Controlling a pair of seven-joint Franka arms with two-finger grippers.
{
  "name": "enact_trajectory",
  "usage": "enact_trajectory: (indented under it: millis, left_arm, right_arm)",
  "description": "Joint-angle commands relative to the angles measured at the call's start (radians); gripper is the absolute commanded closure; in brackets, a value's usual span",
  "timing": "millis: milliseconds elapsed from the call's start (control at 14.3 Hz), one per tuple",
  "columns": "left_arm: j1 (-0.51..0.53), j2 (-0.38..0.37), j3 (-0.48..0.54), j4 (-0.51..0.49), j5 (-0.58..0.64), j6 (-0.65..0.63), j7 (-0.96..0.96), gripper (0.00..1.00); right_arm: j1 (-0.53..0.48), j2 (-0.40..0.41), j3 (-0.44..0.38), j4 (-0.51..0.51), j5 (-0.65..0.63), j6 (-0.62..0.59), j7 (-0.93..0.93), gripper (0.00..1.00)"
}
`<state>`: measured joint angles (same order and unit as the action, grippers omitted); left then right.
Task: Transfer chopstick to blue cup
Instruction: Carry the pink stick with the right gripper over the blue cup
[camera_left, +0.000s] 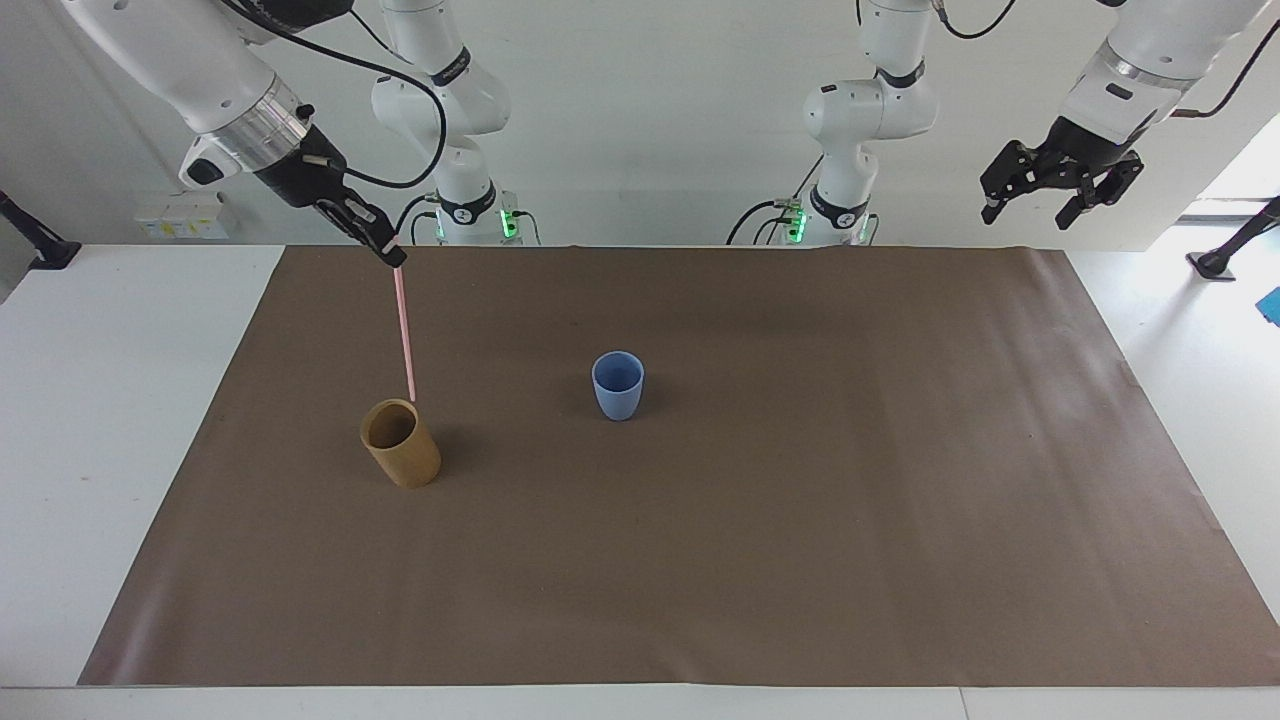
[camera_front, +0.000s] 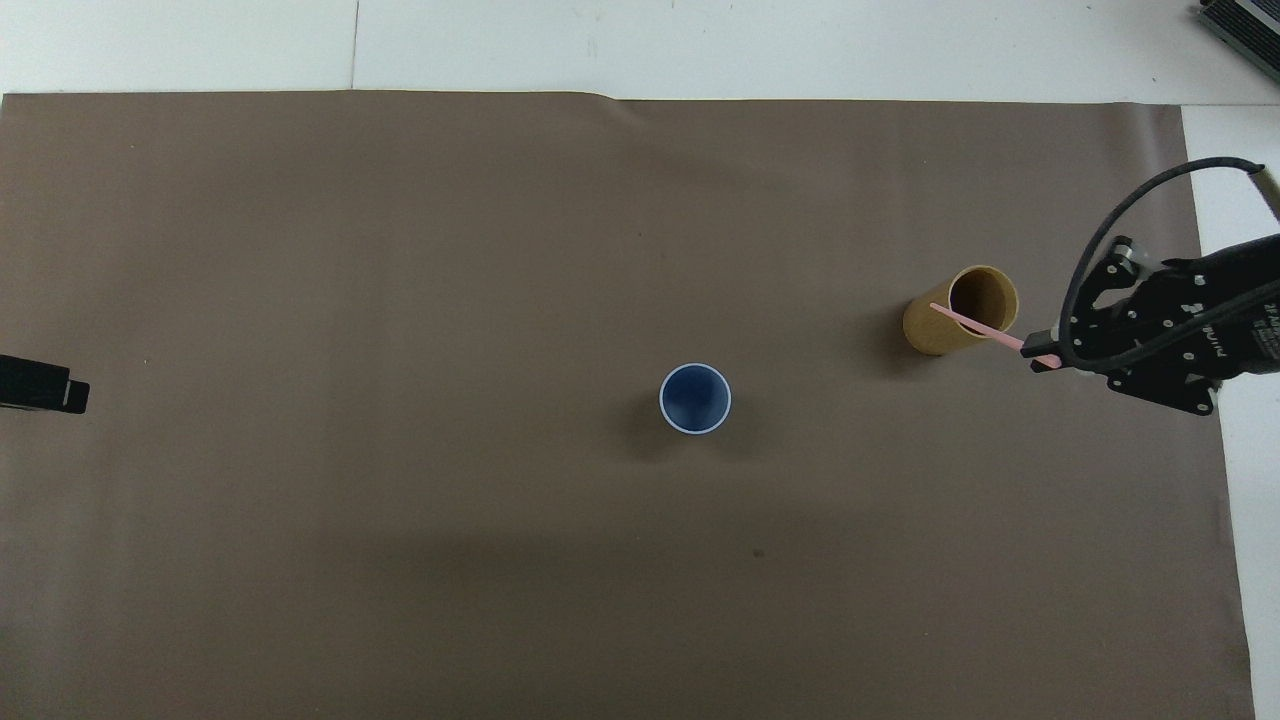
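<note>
Right gripper (camera_left: 392, 252): raised over the right arm's end of the brown paper mat, fingertips pinched together on the top end of the chopstick.
Chopstick (camera_left: 404, 330): thin pale pink stick, hanging nearly upright from the right gripper; its lower tip sits at the level of the tan cup's rim, at the rim edge nearer the middle of the mat. Whether the tip has fully cleared the rim cannot be told.
Tan cup (camera_left: 401, 443): brown cylinder, upright on the mat toward the right arm's end, mouth open, nothing seen inside in the facing view.
Blue cup (camera_left: 618, 385): small light-blue tapered cup, upright near the middle of the mat, well apart from the tan cup and slightly nearer the robots than it.
Left gripper (camera_left: 1060, 190): waiting high in the air over the left arm's end of the table, fingers spread wide, nothing between them.
Mat (camera_left: 800, 500): brown paper sheet covering most of the white table.
</note>
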<state>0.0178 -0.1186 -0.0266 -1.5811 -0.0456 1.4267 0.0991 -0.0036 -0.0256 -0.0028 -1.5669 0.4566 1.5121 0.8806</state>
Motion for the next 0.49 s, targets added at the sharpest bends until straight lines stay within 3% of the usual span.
enact_trajectory:
  millis: [0,210,419]
  left_arm:
    - [0.01,-0.019,-0.003,-0.016,-0.011,-0.008,-0.009,0.0]
    - [0.008,-0.019,-0.003,-0.016,-0.011,-0.008,-0.009,0.0]
    - [0.008,-0.019,-0.003,-0.016,-0.011,-0.008,-0.009,0.0]
  right_arm:
    - [0.054,0.007,0.049,-0.002,0.025,0.086,0.258,1.0]
    - [0.169,0.029,0.053,-0.007,0.027,0.189,0.406,1.0]
    - [0.252,0.055,0.053,-0.019,0.027,0.261,0.425,1.0]
